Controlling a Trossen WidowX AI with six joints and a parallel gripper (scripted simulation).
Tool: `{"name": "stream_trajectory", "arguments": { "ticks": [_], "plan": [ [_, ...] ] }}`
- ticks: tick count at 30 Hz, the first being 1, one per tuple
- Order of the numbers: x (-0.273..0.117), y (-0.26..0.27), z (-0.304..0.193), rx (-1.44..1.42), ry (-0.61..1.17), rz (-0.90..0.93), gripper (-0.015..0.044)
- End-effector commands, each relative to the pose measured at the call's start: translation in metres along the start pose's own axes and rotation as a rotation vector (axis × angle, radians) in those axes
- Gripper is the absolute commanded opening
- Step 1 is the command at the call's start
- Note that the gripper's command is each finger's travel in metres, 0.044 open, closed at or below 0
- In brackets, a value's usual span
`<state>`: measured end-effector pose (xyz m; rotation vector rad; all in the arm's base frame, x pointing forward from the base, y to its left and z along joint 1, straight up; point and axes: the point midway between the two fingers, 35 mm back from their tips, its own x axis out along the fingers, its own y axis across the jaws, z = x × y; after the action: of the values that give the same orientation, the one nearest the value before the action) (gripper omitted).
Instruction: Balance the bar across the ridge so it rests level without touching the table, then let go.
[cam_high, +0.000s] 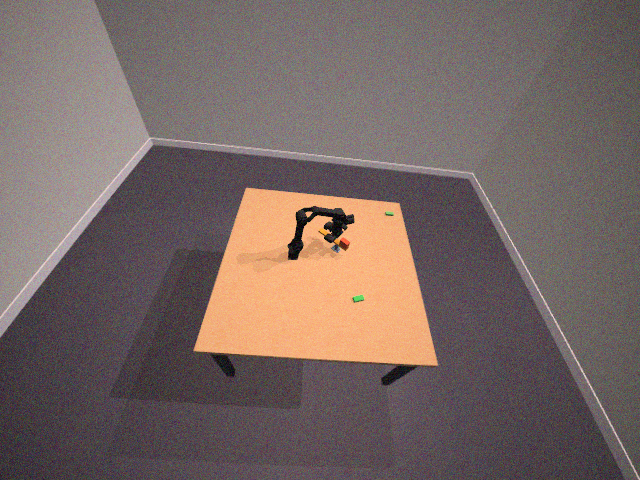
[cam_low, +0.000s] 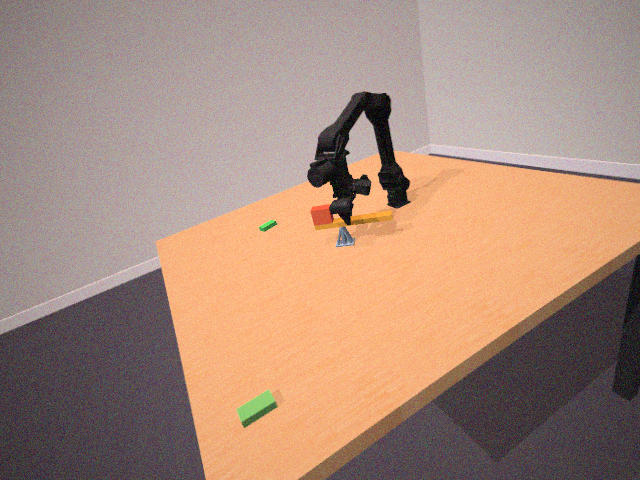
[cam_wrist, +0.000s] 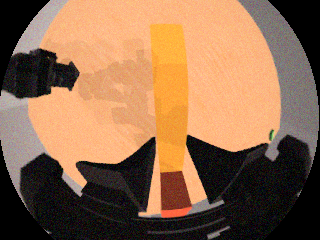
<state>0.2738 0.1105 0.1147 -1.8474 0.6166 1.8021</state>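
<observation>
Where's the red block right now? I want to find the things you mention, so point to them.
In the exterior view, the red block (cam_high: 344, 243) (cam_low: 321, 214) (cam_wrist: 175, 192) sits on the left end of the orange bar (cam_high: 323, 232) (cam_low: 372, 218) (cam_wrist: 170, 95), just left of the gripper (cam_low: 345, 223) (cam_wrist: 170, 139).

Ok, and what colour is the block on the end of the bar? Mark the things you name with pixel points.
Red (cam_high: 344, 243) (cam_low: 321, 214), clearest in the exterior view.
</observation>
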Motion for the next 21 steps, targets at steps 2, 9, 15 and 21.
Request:
{"name": "stream_trajectory", "arguments": {
  "ticks": [2,9,15,21],
  "plan": [
    [0.000,0.000,0.000,0.000,-0.001,0.001,0.0264],
    [0.000,0.000,0.000,0.000,-0.001,0.001,0.0440],
    [-0.027,-0.004,-0.002,0.000,0.000,0.000,0.0440],
    [-0.093,-0.002,-0.001,0.000,0.000,0.000,0.0440]
  ]
}}
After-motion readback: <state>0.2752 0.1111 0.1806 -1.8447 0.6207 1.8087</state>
